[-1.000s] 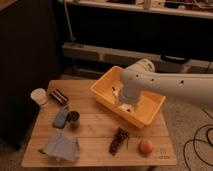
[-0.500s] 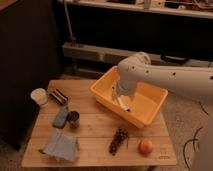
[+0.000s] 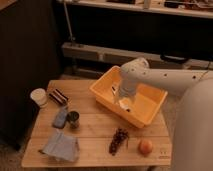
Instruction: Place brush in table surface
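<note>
My pincer is sinking deeper into the yellow bin at the table's far right corner, jaws wide apart, gripping nothing I can see.

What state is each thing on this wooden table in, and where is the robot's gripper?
Two-finger gripper, down inside the bin.
Orange-yellow plastic bin, upright on the light-brown wooden plank table.
White cup, upright.
Dark striped block, lying flat.
Small dark can, upright.
Dark grape bunch, lying on the table.
Blue-grey cloth, crumpled.
Round orange fruit, resting on the table.
Slim white brush, cannot be made out.
</note>
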`<state>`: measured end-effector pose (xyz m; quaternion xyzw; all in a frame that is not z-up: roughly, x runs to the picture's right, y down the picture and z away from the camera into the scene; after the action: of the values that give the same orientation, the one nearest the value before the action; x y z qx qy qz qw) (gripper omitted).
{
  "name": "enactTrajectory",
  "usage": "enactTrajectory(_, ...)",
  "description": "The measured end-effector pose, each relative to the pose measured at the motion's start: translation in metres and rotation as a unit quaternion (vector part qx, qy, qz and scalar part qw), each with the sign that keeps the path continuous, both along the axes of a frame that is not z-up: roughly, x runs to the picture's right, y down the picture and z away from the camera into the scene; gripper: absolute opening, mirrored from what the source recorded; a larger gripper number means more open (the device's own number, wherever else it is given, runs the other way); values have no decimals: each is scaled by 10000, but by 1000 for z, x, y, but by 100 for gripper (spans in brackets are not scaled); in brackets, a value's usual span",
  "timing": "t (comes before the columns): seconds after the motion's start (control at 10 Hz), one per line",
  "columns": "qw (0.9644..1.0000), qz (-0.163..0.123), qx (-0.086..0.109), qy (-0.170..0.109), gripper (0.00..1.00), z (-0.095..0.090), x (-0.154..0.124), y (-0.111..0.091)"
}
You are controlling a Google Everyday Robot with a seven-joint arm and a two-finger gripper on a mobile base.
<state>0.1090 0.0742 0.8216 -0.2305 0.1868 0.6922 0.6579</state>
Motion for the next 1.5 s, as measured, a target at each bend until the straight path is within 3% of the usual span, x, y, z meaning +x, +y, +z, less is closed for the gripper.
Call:
enactTrajectory(0.3, 9997, -72, -234, -35, 65, 20, -4, 36)
enactTrajectory(0.8, 9987, -109, -488, -61, 64, 42, -7, 66)
enactTrajectory(1.1, 9978, -111, -644, -65, 38, 54, -12, 82)
enactTrajectory(1.3, 9983, -23, -560, -157, 18, 50, -16, 76)
enactTrajectory(1.5, 9989, -62, -375, -271, 1, 36, -28, 56)
